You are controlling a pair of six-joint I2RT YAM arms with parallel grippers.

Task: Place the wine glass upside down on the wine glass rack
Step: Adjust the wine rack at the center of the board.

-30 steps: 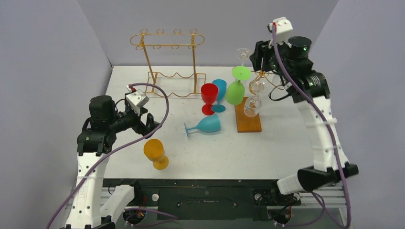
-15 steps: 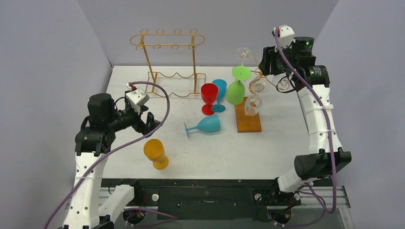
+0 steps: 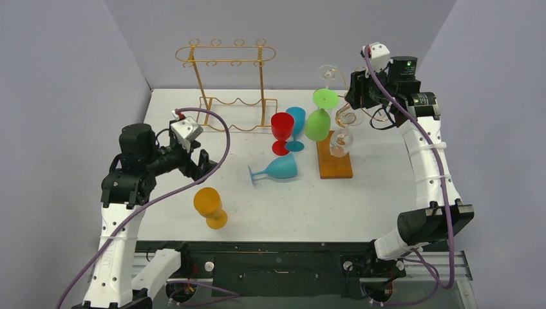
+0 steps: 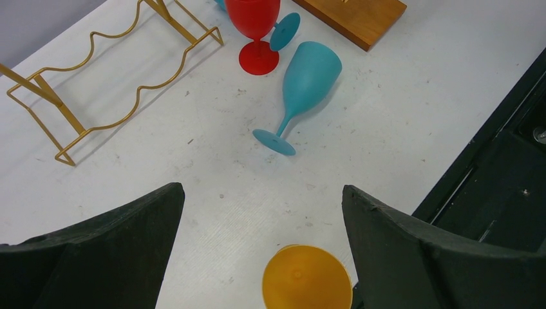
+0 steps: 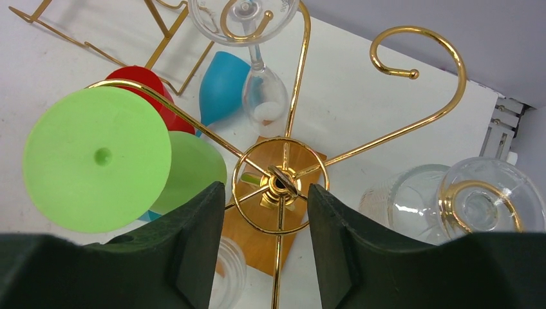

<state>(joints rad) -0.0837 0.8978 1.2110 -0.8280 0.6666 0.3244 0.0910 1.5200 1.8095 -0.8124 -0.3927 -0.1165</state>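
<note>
Three grey walls [image 3: 290,32]; white table [image 3: 373,199] bears rack [image 3: 334,165].

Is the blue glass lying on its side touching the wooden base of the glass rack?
Apart. The left wrist view shows bare table between the lying blue glass and the wooden base.

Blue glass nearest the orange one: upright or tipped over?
Tipped over: the blue glass lies on its side, bowl and foot resting on the table.

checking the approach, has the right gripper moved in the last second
Yes. The right gripper has come down in the top view, toward the wooden base.
</note>
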